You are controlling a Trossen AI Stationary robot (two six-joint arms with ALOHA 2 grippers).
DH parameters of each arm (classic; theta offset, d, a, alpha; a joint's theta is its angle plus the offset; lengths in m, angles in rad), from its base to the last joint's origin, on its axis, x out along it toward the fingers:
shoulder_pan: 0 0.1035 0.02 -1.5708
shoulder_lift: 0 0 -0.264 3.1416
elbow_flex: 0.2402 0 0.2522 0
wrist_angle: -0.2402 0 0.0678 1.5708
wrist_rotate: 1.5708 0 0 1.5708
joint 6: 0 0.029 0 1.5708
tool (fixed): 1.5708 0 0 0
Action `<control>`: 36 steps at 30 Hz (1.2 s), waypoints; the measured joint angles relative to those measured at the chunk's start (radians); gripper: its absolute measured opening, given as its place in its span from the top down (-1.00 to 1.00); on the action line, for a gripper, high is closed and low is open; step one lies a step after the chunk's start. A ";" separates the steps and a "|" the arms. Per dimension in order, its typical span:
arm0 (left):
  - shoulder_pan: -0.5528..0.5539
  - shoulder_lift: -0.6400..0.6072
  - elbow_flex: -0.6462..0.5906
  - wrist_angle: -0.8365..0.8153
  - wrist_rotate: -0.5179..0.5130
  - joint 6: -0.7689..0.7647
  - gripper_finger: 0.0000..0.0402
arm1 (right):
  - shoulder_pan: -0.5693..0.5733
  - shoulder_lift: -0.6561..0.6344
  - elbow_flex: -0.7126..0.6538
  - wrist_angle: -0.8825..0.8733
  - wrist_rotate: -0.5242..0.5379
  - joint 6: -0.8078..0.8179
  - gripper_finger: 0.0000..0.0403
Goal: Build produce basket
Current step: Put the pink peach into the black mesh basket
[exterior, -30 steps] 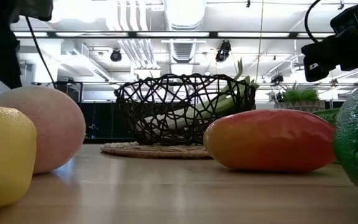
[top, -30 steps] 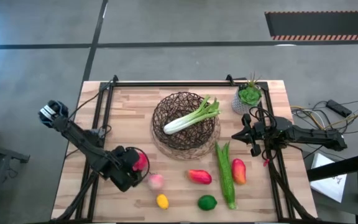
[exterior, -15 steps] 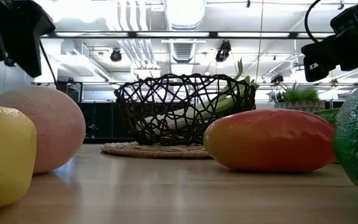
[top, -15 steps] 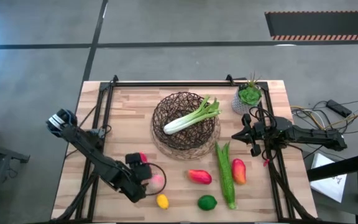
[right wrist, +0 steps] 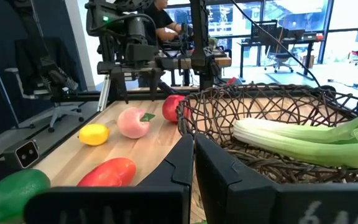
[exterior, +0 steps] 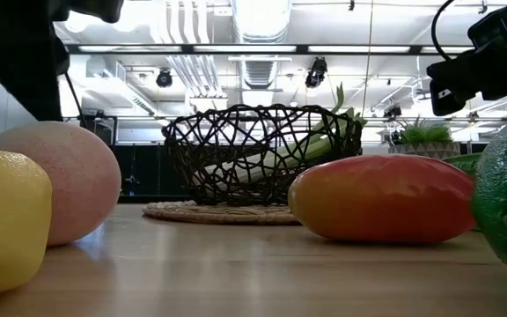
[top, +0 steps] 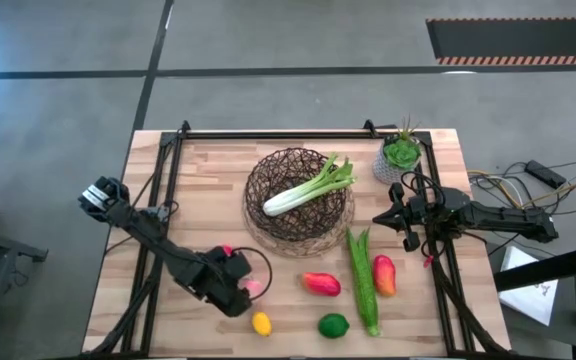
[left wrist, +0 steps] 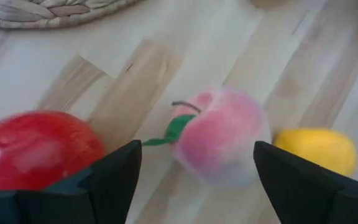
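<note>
left gripper: has slid along the table's near side to the pink fruit; fingers spread wide, still above it, not closed yet
red fruit: just beside, outside the jaws
lemon: loose nearby
meaning: pink fruit likely next pick
basket: mid-table, holds only the celery
right gripper: unmoved, parked beside basket, fingers shut, empty
</note>
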 joint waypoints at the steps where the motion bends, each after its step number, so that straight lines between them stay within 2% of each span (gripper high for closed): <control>1: 0.002 0.002 0.000 0.006 -0.001 -0.018 -0.51 | 0.000 0.000 0.000 0.000 0.000 0.000 0.96; 9: 0.006 0.025 -0.016 0.045 -0.003 -0.152 -0.75 | 0.000 0.000 0.000 0.000 0.000 0.000 0.96; 15: 0.006 0.060 -0.013 0.116 -0.006 -0.234 -0.76 | 0.000 0.000 0.000 0.000 0.000 0.000 0.96; 21: 0.006 0.123 -0.012 0.120 -0.003 -0.331 -0.77 | 0.000 0.000 0.000 0.000 0.000 0.000 0.96; 26: 0.006 0.174 0.000 0.123 0.015 -0.331 -0.77 | 0.000 0.000 0.000 0.000 0.000 0.000 0.96; 30: 0.006 0.184 0.002 0.122 0.019 -0.325 -0.73 | 0.000 0.000 0.000 0.000 0.000 0.000 0.96; 36: 0.008 0.179 -0.001 0.121 0.038 -0.283 -0.50 | 0.000 0.000 0.000 0.000 0.000 0.000 0.96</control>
